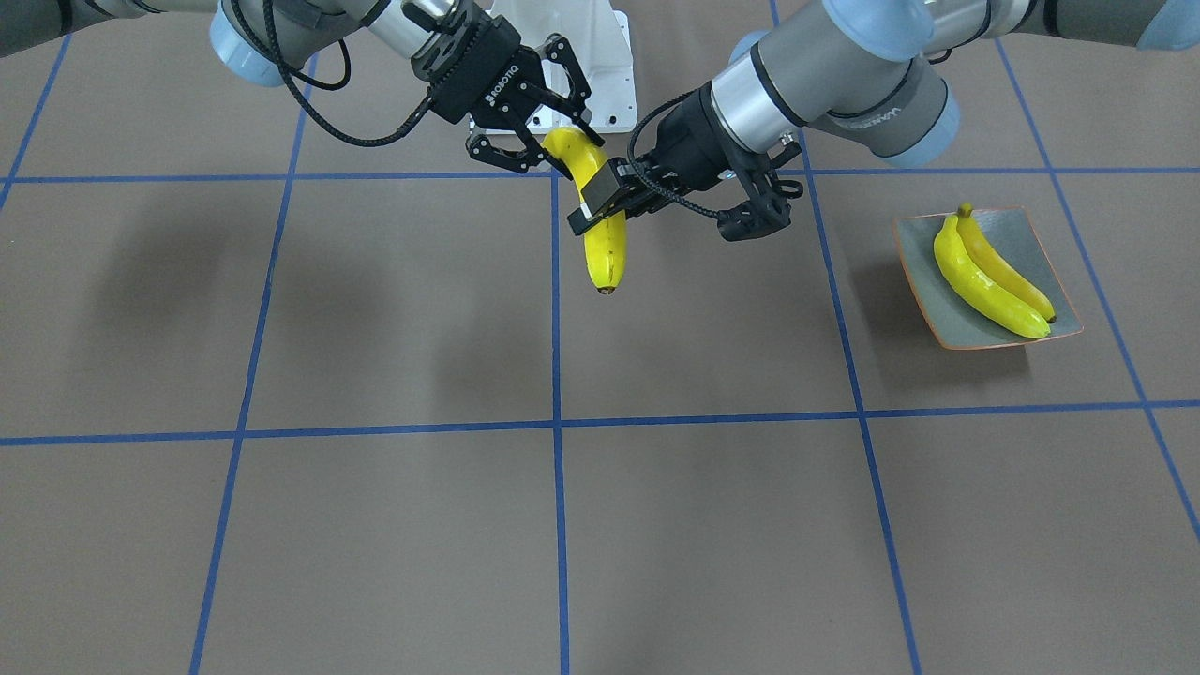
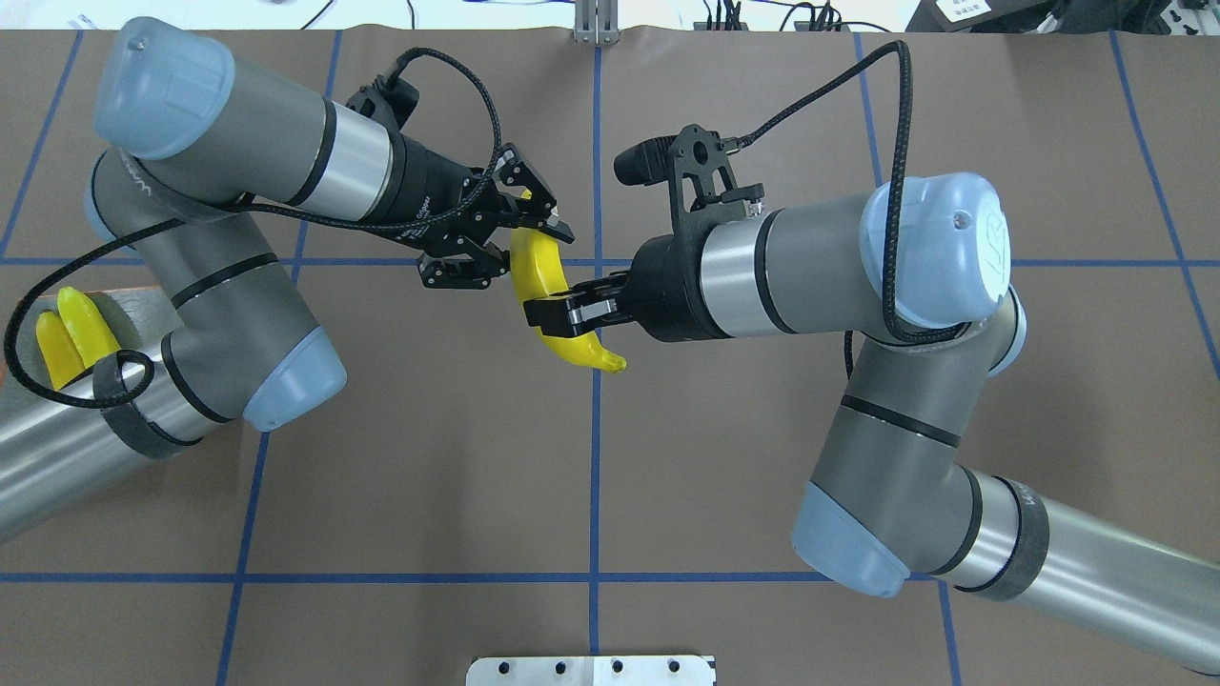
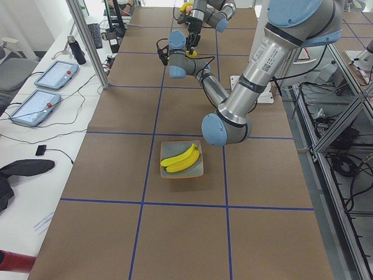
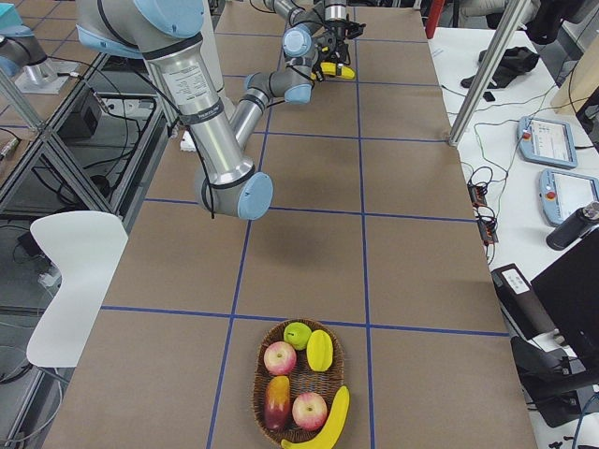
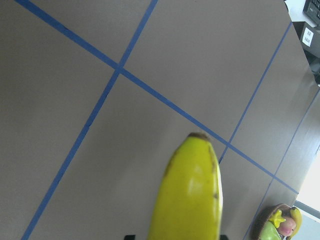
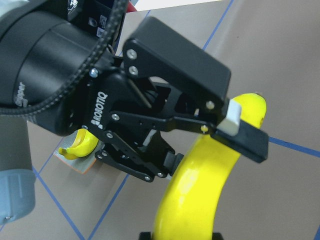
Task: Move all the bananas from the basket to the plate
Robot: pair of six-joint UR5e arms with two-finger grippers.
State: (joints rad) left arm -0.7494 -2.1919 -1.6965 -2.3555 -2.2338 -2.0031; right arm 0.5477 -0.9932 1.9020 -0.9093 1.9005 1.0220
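Note:
One yellow banana [image 1: 605, 248] hangs in the air between both grippers over the table's middle. My right gripper [image 1: 562, 142] is shut on it near its end toward the robot base; the right wrist view shows my fingers tight on both sides of this banana [image 6: 200, 200]. My left gripper [image 1: 600, 202] is closing across its middle, and its dark tip [image 5: 200, 136] sticks out beyond it. Two bananas [image 1: 994, 277] lie on the grey-green plate [image 1: 1027, 239] on my left. One more banana [image 4: 323, 421] lies in the basket [image 4: 257, 374] at the far right end.
The wicker basket also holds apples and other fruit [image 4: 281, 357]. The white robot base [image 1: 600, 56] stands behind the grippers. Blue tape lines cross the brown table. My left arm's elbow [image 2: 286, 381] hangs close to the plate [image 2: 133, 303].

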